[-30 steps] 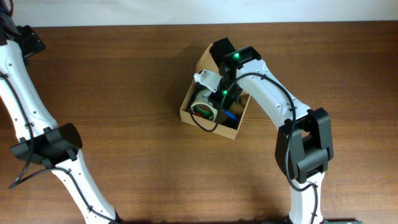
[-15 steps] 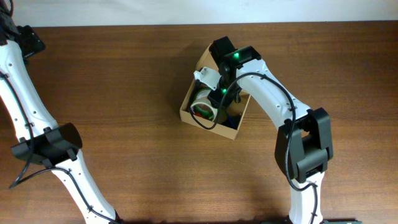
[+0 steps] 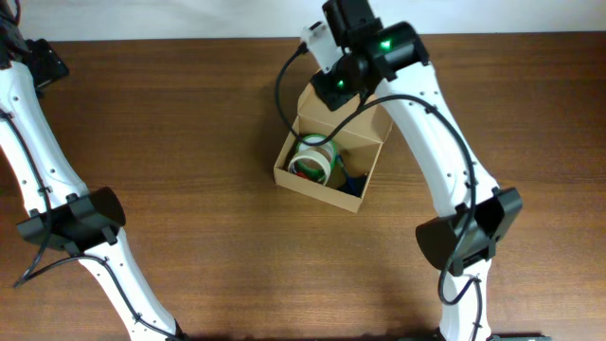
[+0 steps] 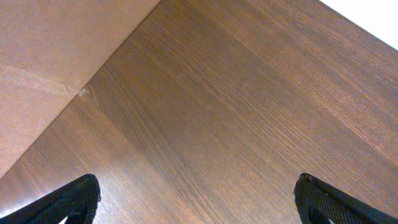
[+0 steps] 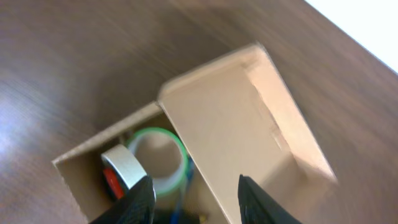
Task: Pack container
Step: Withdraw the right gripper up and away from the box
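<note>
The container point(image 3: 320, 186) is a small tan cardboard box in the middle of the table, and its flap lid point(image 3: 343, 120) stands open at the far side. Inside lie a green-edged tape roll point(image 3: 314, 154), a white roll with a red core point(image 3: 304, 170) and something blue point(image 3: 353, 180). My right gripper point(image 3: 333, 83) hangs above the lid, clear of the box. In the right wrist view the right gripper point(image 5: 196, 200) is open and empty, looking down on the container point(image 5: 78, 171), the lid point(image 5: 230, 124) and the green-edged tape roll point(image 5: 177, 146). My left gripper point(image 4: 196, 202) is open over bare wood.
My left arm point(image 3: 43, 59) stays at the table's far left corner. A flat tan surface point(image 4: 43, 62) fills the upper left of the left wrist view. The table's far edge point(image 3: 189, 40) meets a white wall behind the box.
My right gripper has risen out of the box and drawn back over the lid, its jaws widening. The tape roll stays in the box. The left arm is still.
</note>
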Controlling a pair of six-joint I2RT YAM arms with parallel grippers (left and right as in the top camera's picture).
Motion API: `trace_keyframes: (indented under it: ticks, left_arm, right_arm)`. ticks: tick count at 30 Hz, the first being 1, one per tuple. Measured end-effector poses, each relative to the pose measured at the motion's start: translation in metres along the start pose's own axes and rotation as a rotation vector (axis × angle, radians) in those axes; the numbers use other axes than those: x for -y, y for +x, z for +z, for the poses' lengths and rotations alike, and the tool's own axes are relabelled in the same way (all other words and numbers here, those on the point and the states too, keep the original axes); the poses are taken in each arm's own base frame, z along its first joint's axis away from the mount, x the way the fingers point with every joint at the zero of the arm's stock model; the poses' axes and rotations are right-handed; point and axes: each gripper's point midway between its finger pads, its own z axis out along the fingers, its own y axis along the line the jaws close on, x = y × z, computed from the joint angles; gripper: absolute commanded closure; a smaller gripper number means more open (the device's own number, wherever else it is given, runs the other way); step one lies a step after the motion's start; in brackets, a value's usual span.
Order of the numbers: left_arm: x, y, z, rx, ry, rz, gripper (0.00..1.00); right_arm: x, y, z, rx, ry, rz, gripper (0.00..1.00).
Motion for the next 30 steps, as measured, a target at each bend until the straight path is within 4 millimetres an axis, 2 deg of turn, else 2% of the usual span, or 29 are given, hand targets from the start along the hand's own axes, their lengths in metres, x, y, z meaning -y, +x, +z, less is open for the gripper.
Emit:
trace_keyframes:
  ticks: [5, 8, 10, 18, 21, 23, 26, 30]
  left_arm:
    - [0.000, 0.000, 0.000, 0.000, 0.000, 0.000, 0.00]
    - [0.000, 0.000, 0.000, 0.000, 0.000, 0.000, 0.00]
    - [0.000, 0.000, 0.000, 0.000, 0.000, 0.000, 0.00]
    - [0.000, 0.000, 0.000, 0.000, 0.000, 0.000, 0.00]
    - [0.000, 0.000, 0.000, 0.000, 0.000, 0.000, 0.00]
    - [0.000, 0.000, 0.000, 0.000, 0.000, 0.000, 0.00]
    - [0.006, -0.002, 0.000, 0.006, 0.032, -0.010, 0.00]
    - [0.036, 0.011, -0.004, -0.063, 0.212, -0.020, 0.00]
  right_arm:
    - [0.015, 0.020, -0.015, -0.073, 0.057, 0.133, 0.57]
    - [0.036, 0.039, -0.017, -0.127, 0.073, 0.235, 0.59]
    - [0.058, 0.054, -0.020, -0.163, 0.088, 0.320, 0.63]
    - [0.169, 0.128, -0.043, -0.197, 0.066, 0.766, 0.62]
    - [0.193, 0.149, -0.044, -0.196, 0.044, 0.871, 0.62]
    - [0.197, 0.159, -0.035, -0.210, 0.021, 0.911, 0.62]
    - [0.188, 0.172, -0.008, -0.265, -0.029, 0.930, 0.62]
    - [0.162, 0.184, 0.033, -0.340, -0.085, 0.910, 0.62]
